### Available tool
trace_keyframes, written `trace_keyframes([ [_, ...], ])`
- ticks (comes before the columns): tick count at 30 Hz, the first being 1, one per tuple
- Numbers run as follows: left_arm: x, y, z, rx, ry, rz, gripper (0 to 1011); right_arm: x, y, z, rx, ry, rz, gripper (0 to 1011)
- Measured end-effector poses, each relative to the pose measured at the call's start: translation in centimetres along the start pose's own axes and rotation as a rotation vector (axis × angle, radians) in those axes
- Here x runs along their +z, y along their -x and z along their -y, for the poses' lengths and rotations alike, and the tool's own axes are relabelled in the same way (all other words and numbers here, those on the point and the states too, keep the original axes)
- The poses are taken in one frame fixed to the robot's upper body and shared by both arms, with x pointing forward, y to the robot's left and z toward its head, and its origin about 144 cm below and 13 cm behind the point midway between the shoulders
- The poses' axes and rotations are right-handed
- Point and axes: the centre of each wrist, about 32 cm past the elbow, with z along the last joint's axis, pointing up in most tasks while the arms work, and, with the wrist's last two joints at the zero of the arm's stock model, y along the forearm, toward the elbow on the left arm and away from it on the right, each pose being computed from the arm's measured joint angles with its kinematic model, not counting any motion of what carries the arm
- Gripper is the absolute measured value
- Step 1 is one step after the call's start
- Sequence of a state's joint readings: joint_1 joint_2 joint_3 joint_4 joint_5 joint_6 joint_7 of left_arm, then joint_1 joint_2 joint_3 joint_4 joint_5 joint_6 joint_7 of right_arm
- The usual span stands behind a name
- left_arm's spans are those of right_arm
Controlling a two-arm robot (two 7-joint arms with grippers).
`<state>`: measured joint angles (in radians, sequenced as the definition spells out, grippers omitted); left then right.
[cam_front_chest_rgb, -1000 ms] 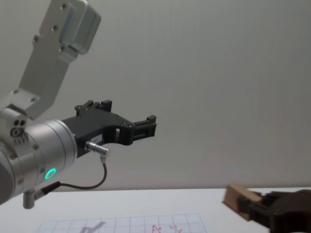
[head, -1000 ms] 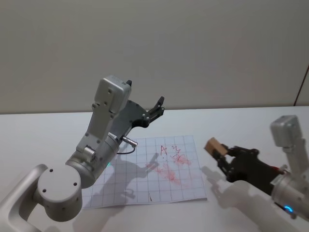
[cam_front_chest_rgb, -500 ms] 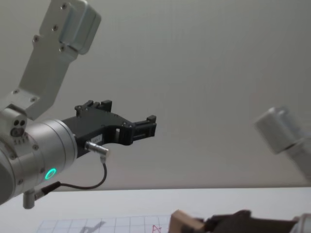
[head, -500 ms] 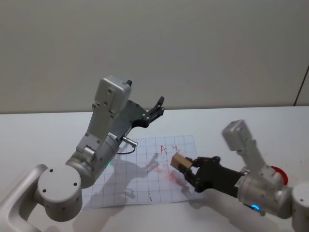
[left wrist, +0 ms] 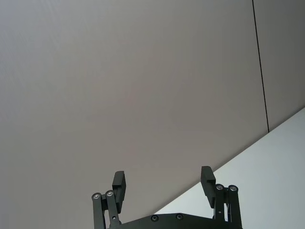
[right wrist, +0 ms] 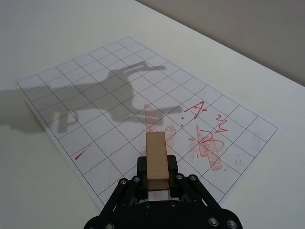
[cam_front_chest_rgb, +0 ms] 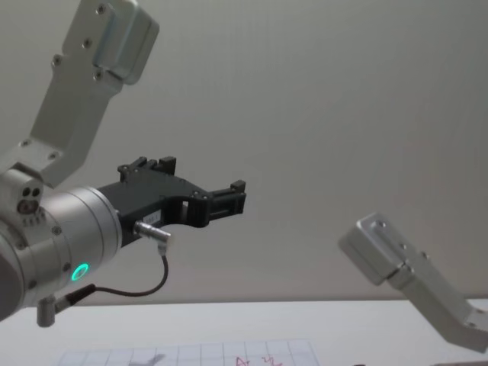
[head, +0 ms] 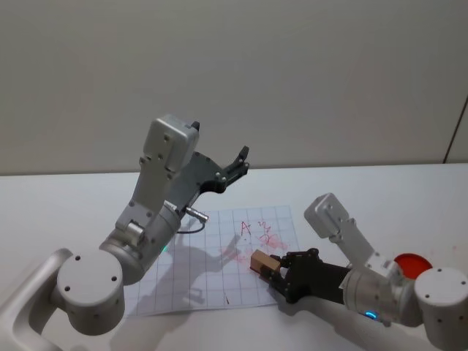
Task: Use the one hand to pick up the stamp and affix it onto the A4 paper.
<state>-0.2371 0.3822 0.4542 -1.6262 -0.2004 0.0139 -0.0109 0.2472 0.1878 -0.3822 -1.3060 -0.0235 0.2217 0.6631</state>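
Observation:
My right gripper (head: 269,269) is shut on the stamp (head: 261,261), a small light-brown wooden block. It holds the stamp low over the near right part of the A4 paper (head: 205,289), a white gridded sheet with red marks. In the right wrist view the stamp (right wrist: 156,157) points out between the black fingers (right wrist: 141,168) over the paper (right wrist: 95,95); whether it touches the sheet I cannot tell. My left gripper (head: 238,162) hangs raised above the paper's far edge, open and empty; it stands open in the left wrist view (left wrist: 163,186) and in the chest view (cam_front_chest_rgb: 229,197).
A red round object (head: 413,265) lies on the white table (head: 58,205) right of the paper, behind my right arm. My left arm (head: 157,212), with a green light and dangling cable, casts a shadow over the sheet's left half.
My right arm has swung left and down, carrying the stamp from the paper's right edge to low over its red-marked area. The left arm has not moved.

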Motion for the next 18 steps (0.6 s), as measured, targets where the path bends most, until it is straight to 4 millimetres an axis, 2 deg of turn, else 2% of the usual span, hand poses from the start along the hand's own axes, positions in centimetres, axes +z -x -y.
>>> trace_keyframes([
  [18,0.0,0.01,0.0,0.0,0.0,0.0,1001,-0.13,0.22,-0.66,-0.013,0.002,-0.013,219],
])
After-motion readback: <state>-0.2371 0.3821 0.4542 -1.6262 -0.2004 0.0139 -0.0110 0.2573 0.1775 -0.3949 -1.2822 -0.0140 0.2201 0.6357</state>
